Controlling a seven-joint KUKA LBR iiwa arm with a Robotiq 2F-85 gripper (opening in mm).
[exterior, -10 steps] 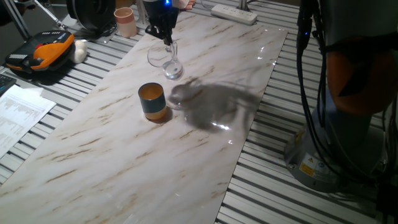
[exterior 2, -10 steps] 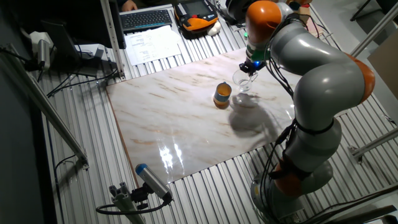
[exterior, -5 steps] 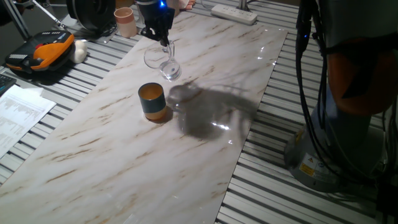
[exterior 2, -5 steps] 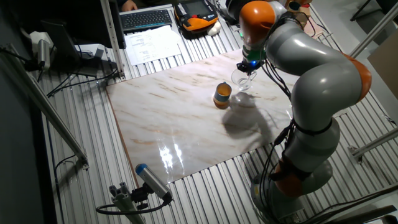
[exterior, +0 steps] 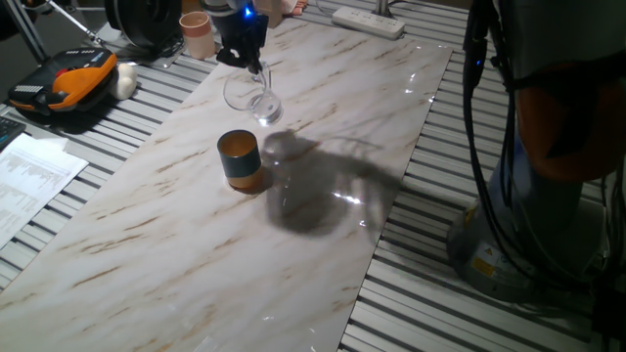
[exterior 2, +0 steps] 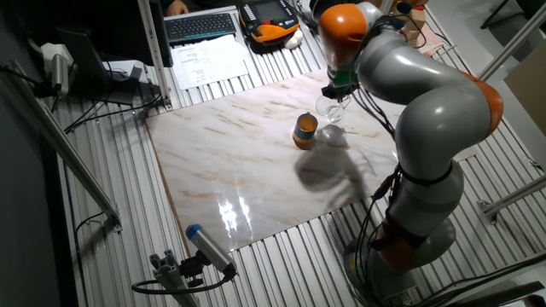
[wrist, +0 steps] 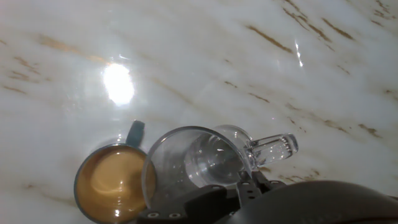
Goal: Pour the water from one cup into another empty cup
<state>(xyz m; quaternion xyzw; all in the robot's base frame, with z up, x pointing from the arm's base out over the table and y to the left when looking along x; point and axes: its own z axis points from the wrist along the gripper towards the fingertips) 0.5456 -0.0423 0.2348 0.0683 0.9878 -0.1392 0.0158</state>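
Since a second ago the gripper (exterior: 256, 66) has carried the glass cup (exterior: 250, 95) a little leftward, closer to the teal cup (exterior: 239, 159). Its fingers are clamped on the glass rim, holding it tilted in the air above the marble board (exterior: 196, 244). From the hand view, the glass mouth (wrist: 186, 168) overlaps the teal cup's orange inside (wrist: 112, 183).

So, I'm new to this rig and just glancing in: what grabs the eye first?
The big grey and orange arm leaning over the marble table, holding a clear glass tilted in the air by its rim. Just below it stands a teal cup with an orange inside, empty. In the hand view the glass's mouth overlaps that cup's rim.
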